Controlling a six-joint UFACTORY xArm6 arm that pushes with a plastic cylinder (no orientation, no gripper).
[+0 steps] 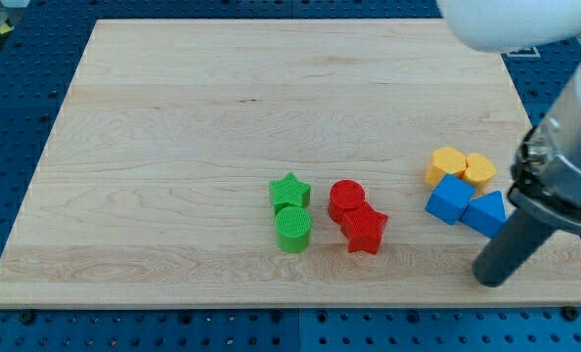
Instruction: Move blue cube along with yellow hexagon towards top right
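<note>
The blue cube point(449, 199) lies at the view's right, touching the yellow hexagon point(447, 164) just above it. A yellow heart-like block point(480, 170) sits right of the hexagon, and a blue triangular block point(486, 212) sits right of the cube. My tip point(490, 278) rests on the board below and right of the blue cube, just under the blue triangular block, apart from all blocks.
A green star point(290, 192) and green cylinder point(292, 229) lie at the board's middle bottom, with a red cylinder point(346, 199) and red star point(366, 229) beside them. The wooden board point(222, 108) ends just below my tip in the view.
</note>
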